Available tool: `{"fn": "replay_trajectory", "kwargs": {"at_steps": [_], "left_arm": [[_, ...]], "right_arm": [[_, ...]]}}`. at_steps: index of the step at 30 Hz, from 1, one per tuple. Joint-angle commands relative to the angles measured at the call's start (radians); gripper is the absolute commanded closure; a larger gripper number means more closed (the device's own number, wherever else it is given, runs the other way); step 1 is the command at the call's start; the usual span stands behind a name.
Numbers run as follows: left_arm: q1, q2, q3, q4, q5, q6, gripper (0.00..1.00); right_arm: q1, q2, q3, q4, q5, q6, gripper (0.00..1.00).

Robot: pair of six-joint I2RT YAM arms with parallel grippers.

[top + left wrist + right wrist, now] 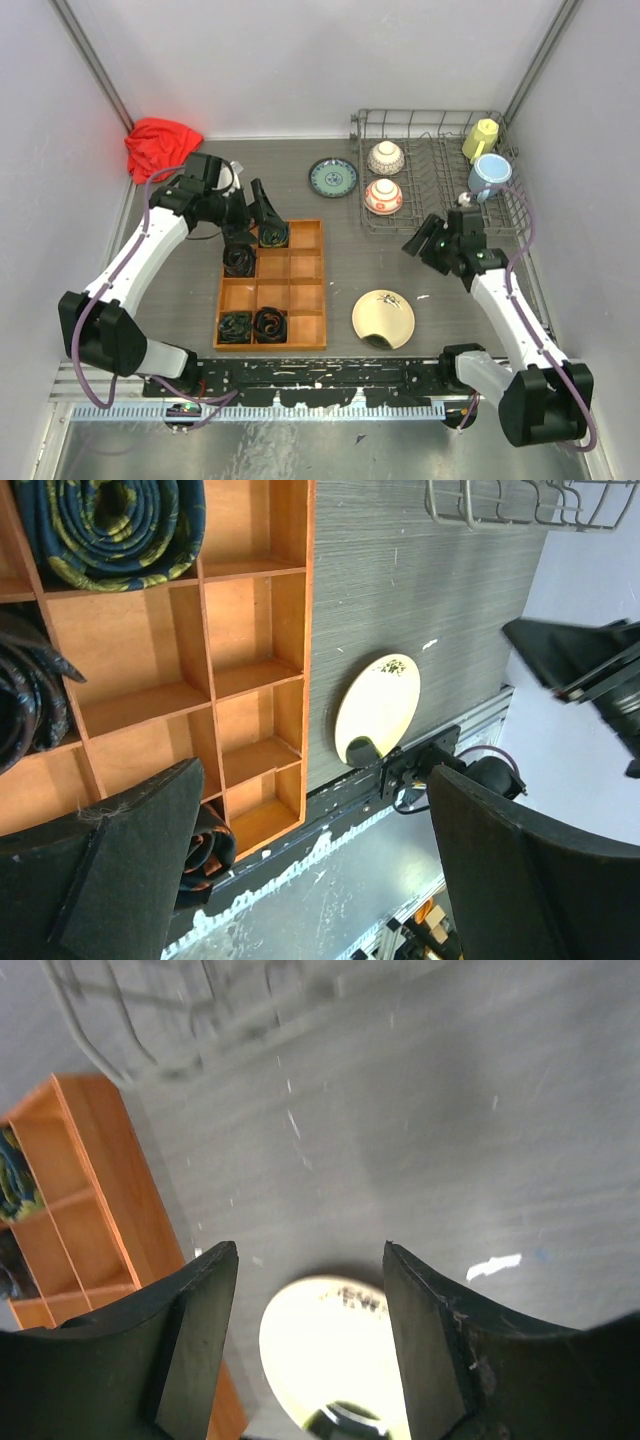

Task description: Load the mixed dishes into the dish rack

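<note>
- Grey wire dish rack [425,160] sits far right on the table [345,250], its long axis left to right. It holds two patterned bowls [385,157], a yellow mug [481,138] and a blue cup [489,175].
- Teal plate [333,178] lies flat just left of the rack. The round cream plate [383,318] lies flat near the arm bases.
- Left wrist: left jaws fully spread and empty, above the wooden tray [250,630].
- Right wrist: right jaws partly open and empty, over bare table between the rack and the cream plate [335,1345].

Robot lab test cell. Plain white walls [300,60] box in a grey table [350,250]; bare metal posts [92,60] at corners; two arms [135,260] bolted to a slotted rail [330,375], cables [148,215] loose along them.
</note>
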Motion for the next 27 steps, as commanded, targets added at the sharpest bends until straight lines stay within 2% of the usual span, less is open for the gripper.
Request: {"fn": "replay_trajectory", "kwargs": {"at_steps": [1,6,14,18,24,27], "left_arm": [[-0.018,0.041,0.067,0.001,0.042,0.048,0.00],[-0.076,0.109,0.103,-0.084,0.032,0.125,0.01],[-0.173,0.116,0.071,-0.071,0.037,0.132,0.02],[-0.204,0.129,0.064,-0.067,0.038,0.133,0.03],[-0.206,0.134,0.061,-0.065,0.036,0.130,0.03],[-0.206,0.121,0.061,-0.069,0.026,0.127,0.03]], "right_arm": [[0.104,-0.063,-0.076,-0.057,0.031,0.191,0.35],[0.208,-0.056,-0.096,-0.156,0.103,0.260,0.35],[0.312,-0.120,-0.147,-0.319,0.217,0.412,0.32],[0.351,-0.116,-0.162,-0.310,0.206,0.424,0.45],[0.500,0.022,-0.163,-0.182,0.219,0.489,0.48],[0.554,0.104,-0.156,-0.113,0.244,0.499,0.64]]}}
